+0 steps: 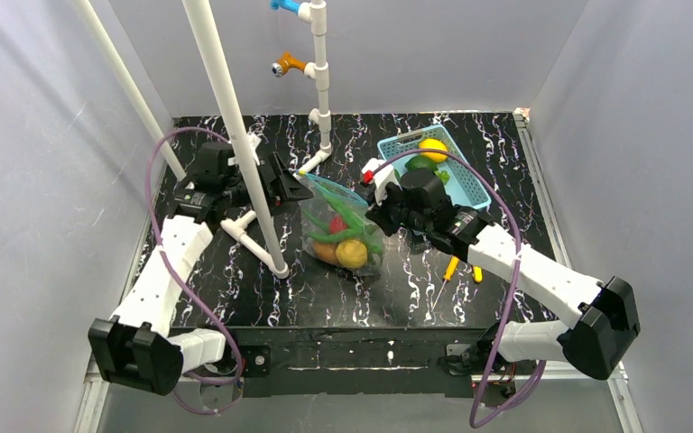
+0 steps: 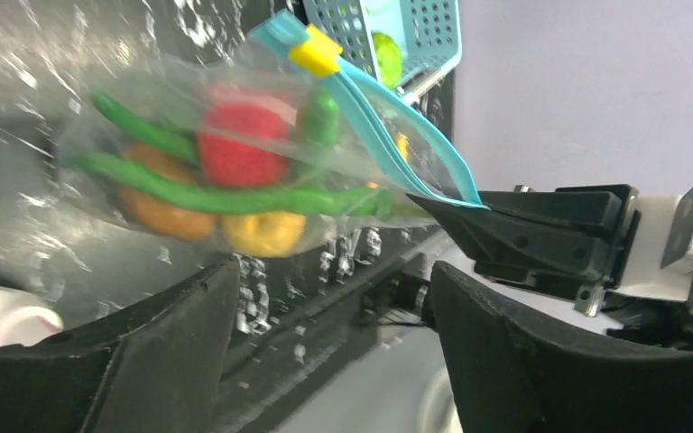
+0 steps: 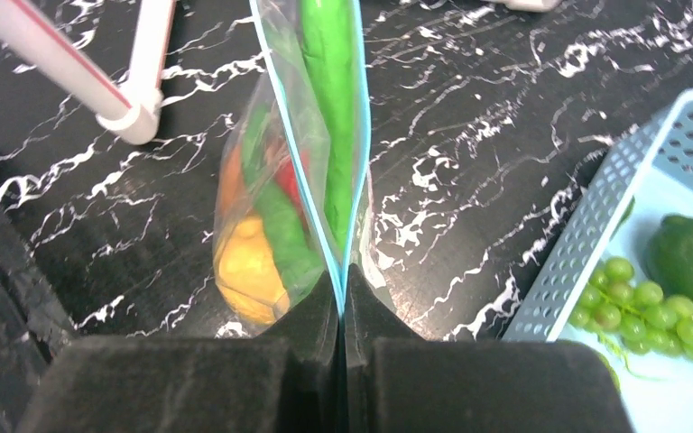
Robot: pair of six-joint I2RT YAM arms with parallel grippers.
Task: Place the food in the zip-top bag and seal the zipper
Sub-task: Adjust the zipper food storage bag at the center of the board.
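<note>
The clear zip-top bag (image 1: 341, 230) hangs from my right gripper over the black marbled table between both arms. Inside it are the food pieces: long green pods (image 2: 235, 194), a red piece (image 2: 239, 149), an orange fruit (image 2: 158, 216) and a yellow fruit (image 2: 262, 233). My right gripper (image 3: 341, 284) is shut on one end of the teal zipper (image 3: 311, 207), whose two strips spread apart beyond the jaws. A yellow slider (image 2: 316, 54) sits at the zipper's far end. My left gripper (image 2: 334, 280) stands open just beside the bag, with nothing between its fingers.
A light-blue slotted basket (image 1: 474, 180) behind the right arm holds a lemon, a lime and green grapes (image 3: 636, 298). An orange-handled screwdriver (image 1: 451, 268) lies near the right forearm. A white pipe frame (image 1: 235, 126) stands over the left arm, its foot (image 1: 278, 268) beside the bag.
</note>
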